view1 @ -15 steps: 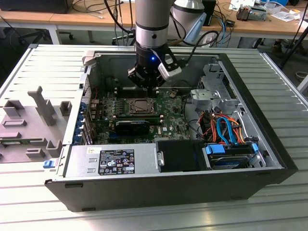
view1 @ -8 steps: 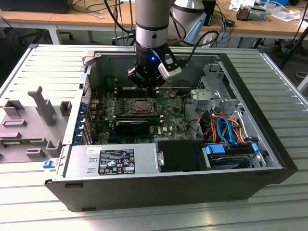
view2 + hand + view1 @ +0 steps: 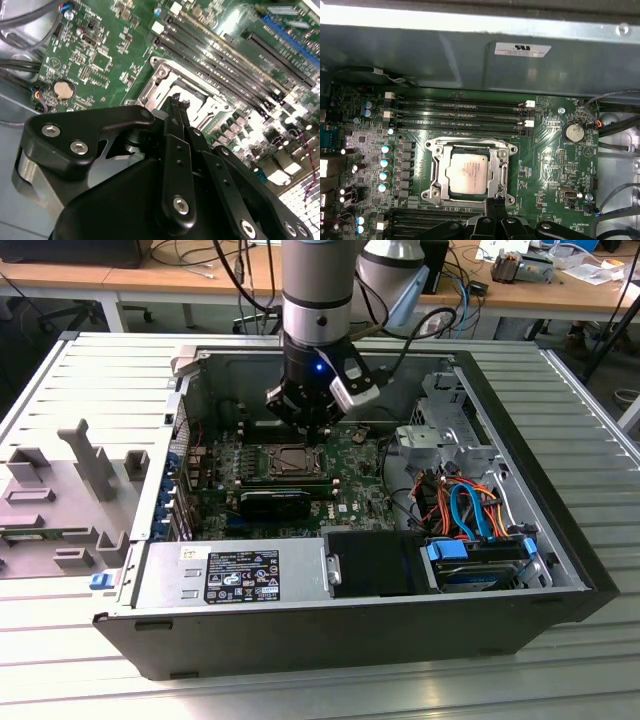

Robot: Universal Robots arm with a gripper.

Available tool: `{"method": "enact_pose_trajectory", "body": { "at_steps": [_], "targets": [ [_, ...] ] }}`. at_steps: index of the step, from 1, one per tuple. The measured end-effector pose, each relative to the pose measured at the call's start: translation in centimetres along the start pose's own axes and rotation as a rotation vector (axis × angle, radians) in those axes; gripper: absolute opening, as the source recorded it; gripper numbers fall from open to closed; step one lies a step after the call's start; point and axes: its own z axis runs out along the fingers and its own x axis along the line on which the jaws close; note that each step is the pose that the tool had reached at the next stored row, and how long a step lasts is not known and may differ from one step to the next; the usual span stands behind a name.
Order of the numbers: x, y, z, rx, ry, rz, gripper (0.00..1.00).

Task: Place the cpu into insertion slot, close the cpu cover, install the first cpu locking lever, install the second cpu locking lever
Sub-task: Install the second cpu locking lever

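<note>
Cpu [image 3: 466,173] seated in insertion slot [image 3: 434,172], cpu cover [image 3: 502,172] down (print unreadable), narrow pincer [image 3: 496,204] at its edge

Ribbed metal table [image 3: 590,420], computer case [image 3: 330,625], grey fixtures [image 3: 70,495]

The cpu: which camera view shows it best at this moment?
The first wrist view: the cpu faces the camera, its silver top seated in the insertion slot with the cpu cover framing it. In the exterior view it is a small distant square. In the second wrist view the end effector blocks the socket's centre.
</note>
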Motion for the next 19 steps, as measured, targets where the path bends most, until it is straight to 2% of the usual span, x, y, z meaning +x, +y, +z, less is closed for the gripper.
{"method": "enact_pose_trajectory", "body": {
  "at_steps": [4, 9, 13, 17, 19],
  "targets": [
    [-0.11, -0.94, 0.05, 0.0, 0.0002, 0.001, 0.11],
    [-0.51, -1.58, 0.27, 0.0002, 0.0003, 0.002, 0.11],
    [-0.52, -2.23, 0.67, 0.0001, 0.0003, 0.002, 0.11],
    [-0.59, -2.36, 1.09, 0.0001, 0.0003, 0.002, 0.11],
    [-0.68, -2.37, 1.7, 0.0, 0.0007, 0.003, 0.11]
  ]
}}
